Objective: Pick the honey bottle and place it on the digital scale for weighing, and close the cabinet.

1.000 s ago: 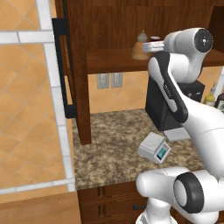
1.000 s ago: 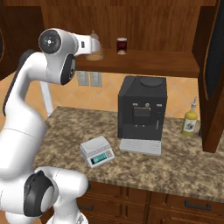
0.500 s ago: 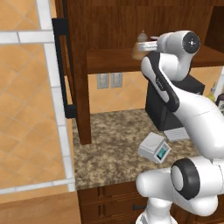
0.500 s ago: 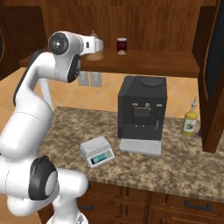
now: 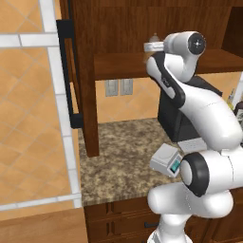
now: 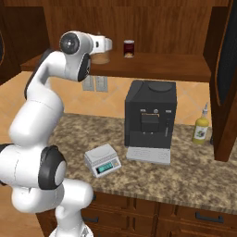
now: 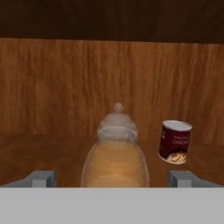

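Note:
The honey bottle (image 7: 116, 157), tan, ridged and with a pale pointed cap, stands on the cabinet shelf (image 6: 162, 65). My gripper (image 7: 113, 178) is open, one fingertip (image 7: 43, 178) on each side of the bottle and both apart from it. From the right base the bottle (image 6: 100, 57) sits just under the white hand. The digital scale (image 6: 102, 159) rests on the granite counter, its teal display facing forward; it also lies beside my base (image 5: 166, 160). The cabinet (image 5: 88, 95) stands open, its left door with a black bar handle (image 5: 66, 76) swung out.
A dark red can (image 7: 175, 141) stands on the shelf right of the bottle. The black coffee machine (image 6: 150, 115) sits behind the scale. A slim yellow-green bottle (image 6: 201, 129) stands by the open right door (image 6: 227, 78). Drawers run below the counter.
The arm's elbow has swung in and the hand has crept a little further into the shelf toward the honey bottle. The jaws have stayed wide.

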Motion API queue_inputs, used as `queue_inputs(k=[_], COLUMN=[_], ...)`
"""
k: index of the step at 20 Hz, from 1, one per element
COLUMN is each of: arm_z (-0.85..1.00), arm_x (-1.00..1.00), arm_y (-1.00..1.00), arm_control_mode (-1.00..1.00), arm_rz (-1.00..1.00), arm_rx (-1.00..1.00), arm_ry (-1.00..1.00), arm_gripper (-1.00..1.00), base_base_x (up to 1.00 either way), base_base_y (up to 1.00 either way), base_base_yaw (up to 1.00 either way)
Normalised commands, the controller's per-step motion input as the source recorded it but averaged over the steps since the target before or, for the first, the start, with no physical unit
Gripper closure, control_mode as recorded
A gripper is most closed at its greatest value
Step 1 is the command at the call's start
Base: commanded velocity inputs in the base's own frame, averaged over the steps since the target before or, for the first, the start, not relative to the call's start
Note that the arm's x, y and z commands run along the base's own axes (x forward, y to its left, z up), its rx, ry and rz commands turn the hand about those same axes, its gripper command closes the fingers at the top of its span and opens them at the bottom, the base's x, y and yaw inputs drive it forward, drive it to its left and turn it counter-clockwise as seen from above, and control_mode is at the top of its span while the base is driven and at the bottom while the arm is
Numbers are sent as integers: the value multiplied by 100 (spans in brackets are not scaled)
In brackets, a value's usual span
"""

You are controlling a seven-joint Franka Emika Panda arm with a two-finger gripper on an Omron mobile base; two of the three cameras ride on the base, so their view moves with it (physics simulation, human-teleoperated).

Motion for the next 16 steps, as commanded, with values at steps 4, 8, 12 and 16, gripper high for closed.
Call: queue_inputs(k=[4,8,12,16], arm_z=[1,0,0,0], arm_x=[46,41,35,30], arm_y=[0,0,0,0], arm_control_mode=[-100,-100,-100,-100], arm_rz=[0,0,0,0], arm_rx=[0,0,0,0], arm_ry=[0,0,0,0], arm_gripper=[-100,-100,-100,-100], base_base_x=[0,0,0,0], base_base_y=[0,0,0,0], base_base_yaw=[0,0,0,0])
